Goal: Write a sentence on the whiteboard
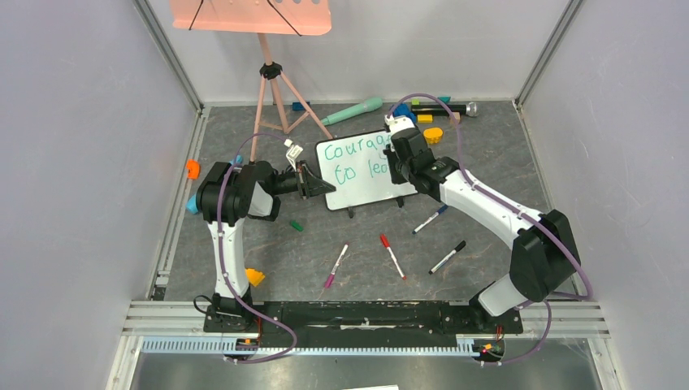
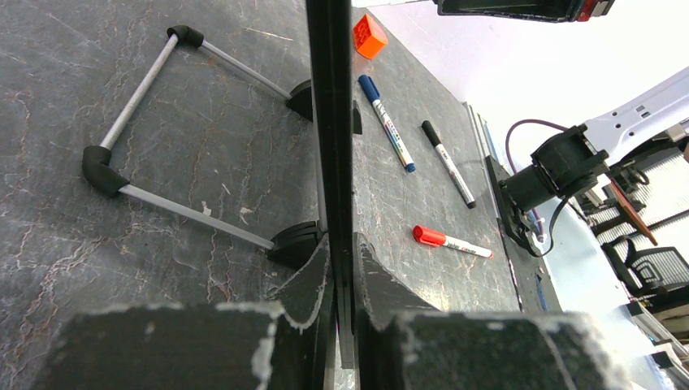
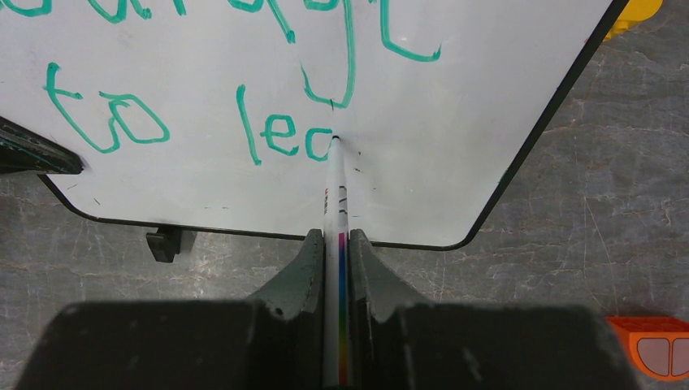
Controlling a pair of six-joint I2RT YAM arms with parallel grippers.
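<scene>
You have the whiteboard [image 1: 361,171] standing on its two little black feet in the far middle of the table [image 1: 325,244], leaning back and turned slightly, with one claw at each side of it. The sentence [image 3: 268,134] is in teal-green: from above the top line reads "Courag" before the right arm covers it, and the second line reads "to le" followed by an open round stroke. Your right claw [image 3: 337,244] is clenched on a white marker [image 3: 333,187] with a coloured stripe down its barrel. The marker's tip touches the board at the upper right end of that round stroke. Your left claw [image 2: 341,252] is clamped on the board's left edge, which its wrist view shows edge-on as a dark bar running up between the fingers. Behind the board in that view lies a grey rod frame [image 2: 162,138] with black corner pieces, joined to the feet. On the table in front of the board, loose and well apart, lie a blue-capped marker [image 1: 429,219], a black one [image 1: 447,257], a red one [image 1: 393,257] and a pink one [image 1: 335,266]. A small green cap [image 1: 296,225] sits near the left arm. A yellow block [image 1: 433,135] rests just beyond the board's far right corner.
</scene>
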